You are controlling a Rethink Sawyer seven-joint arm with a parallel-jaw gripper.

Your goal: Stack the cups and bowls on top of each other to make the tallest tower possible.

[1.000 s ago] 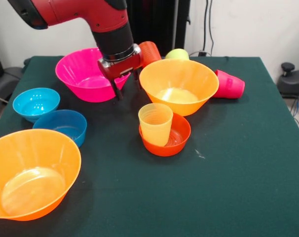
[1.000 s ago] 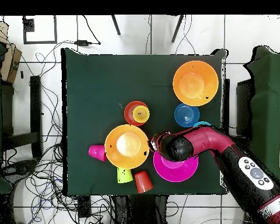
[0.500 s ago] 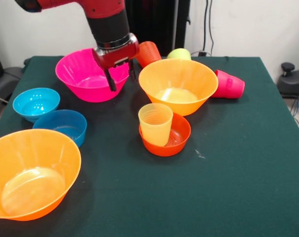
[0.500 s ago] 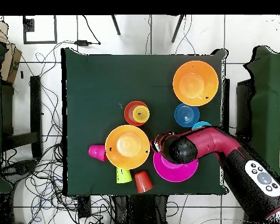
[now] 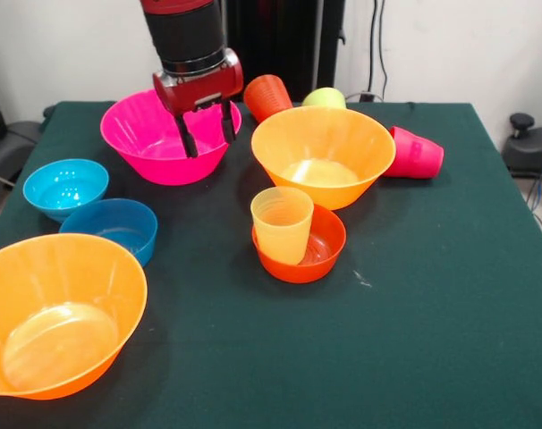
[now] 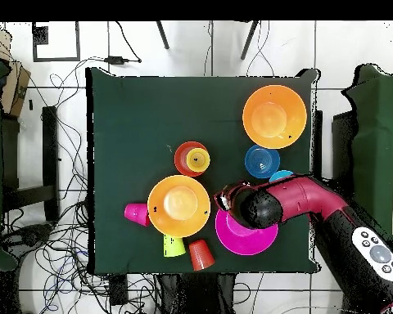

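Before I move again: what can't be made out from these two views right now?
- Overhead view: the arm hides the gripper and part of the pink bowl.
- Overhead view: the arm covers most of the light blue bowl.
- Front view: the orange bowl hides most of the lime green cup.

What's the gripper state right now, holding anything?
Gripper: open, empty, fingers apart in front of the pink bowl.

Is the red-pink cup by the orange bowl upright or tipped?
Tipped: the red-pink cup lies on its side on the table, mouth against the large orange bowl.
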